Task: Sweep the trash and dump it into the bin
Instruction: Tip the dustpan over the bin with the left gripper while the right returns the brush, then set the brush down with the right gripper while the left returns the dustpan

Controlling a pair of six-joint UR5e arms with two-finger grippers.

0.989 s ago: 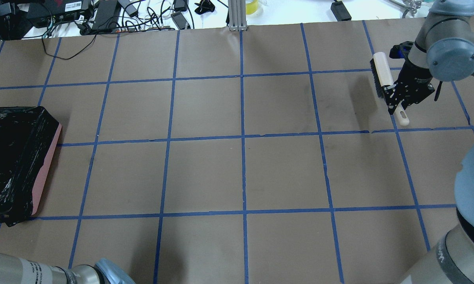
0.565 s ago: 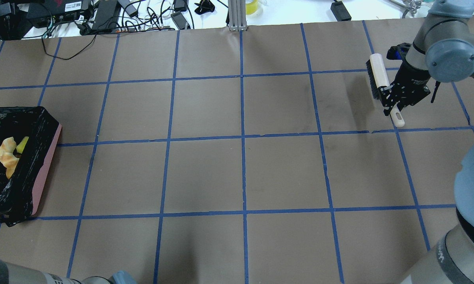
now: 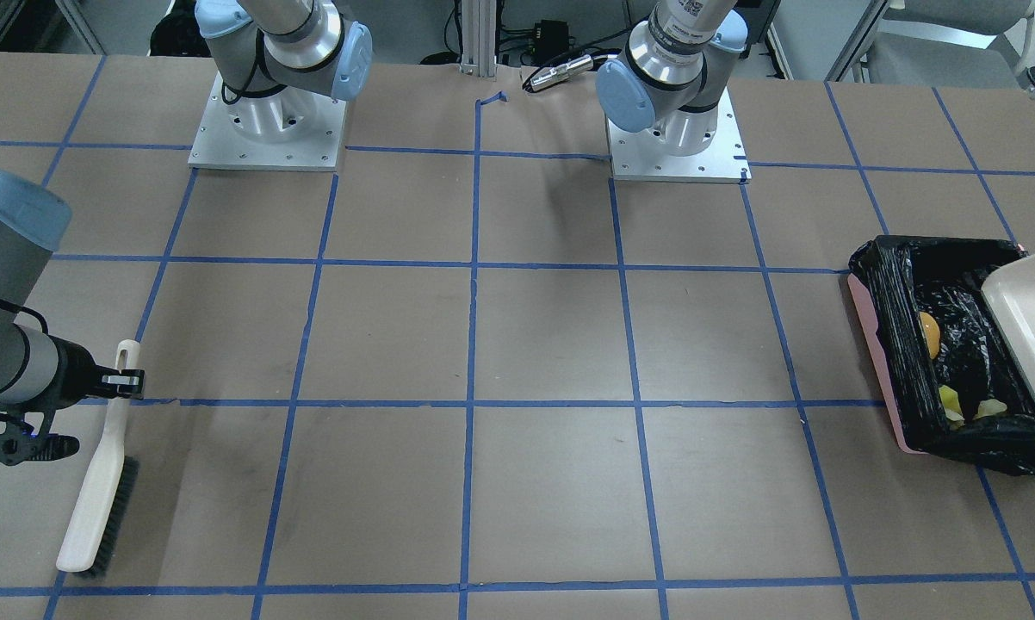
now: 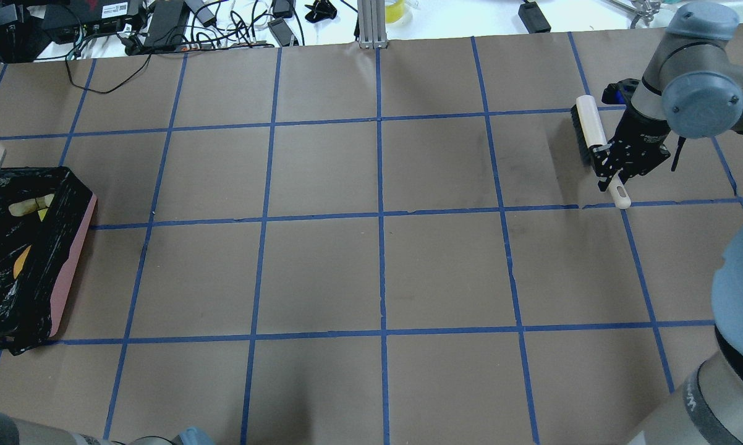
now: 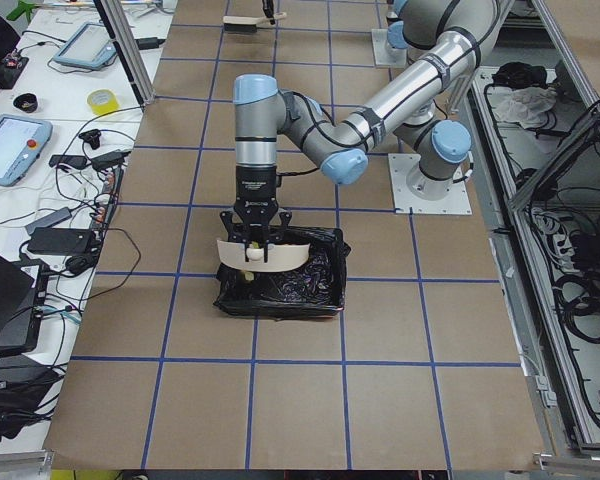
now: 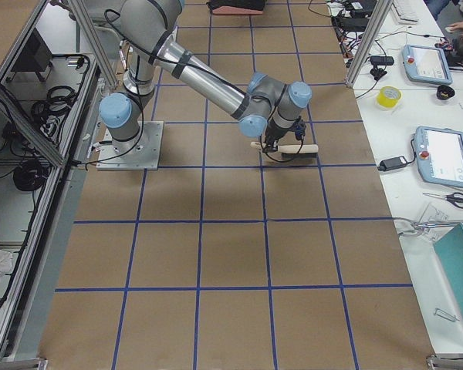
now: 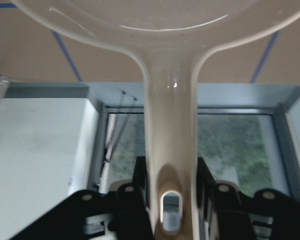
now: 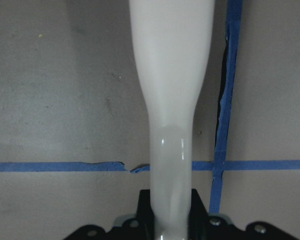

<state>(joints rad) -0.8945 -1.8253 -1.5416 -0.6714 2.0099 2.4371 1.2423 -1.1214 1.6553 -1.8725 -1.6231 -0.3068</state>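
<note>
The pink-sided bin (image 4: 68, 272) with its black liner sits at the table's left end; it also shows in the front view (image 3: 877, 344) and the left view (image 5: 290, 288). Trash lies inside: a golden-orange roll (image 3: 928, 334), yellow pieces (image 3: 950, 403), and a tan piece (image 4: 30, 206). My left gripper (image 7: 171, 202) is shut on the handle of the cream dustpan (image 3: 1030, 323), held tilted over the bin's outer end (image 5: 263, 255). My right gripper (image 4: 612, 164) is shut on the handle of a white brush (image 4: 590, 127) at the table's far right; the brush also shows in the front view (image 3: 100, 491).
The brown paper table is marked with a blue tape grid (image 4: 381, 216). Cables and devices (image 4: 161, 21) lie beyond the far edge. The two arm bases (image 3: 268, 129) stand at the robot's side of the table.
A second ago the liner showed no trash; then a croissant piece and a yellow piece appeared inside, and now the pieces lie settled in the bin. The right gripper shifted the brush slightly left.
</note>
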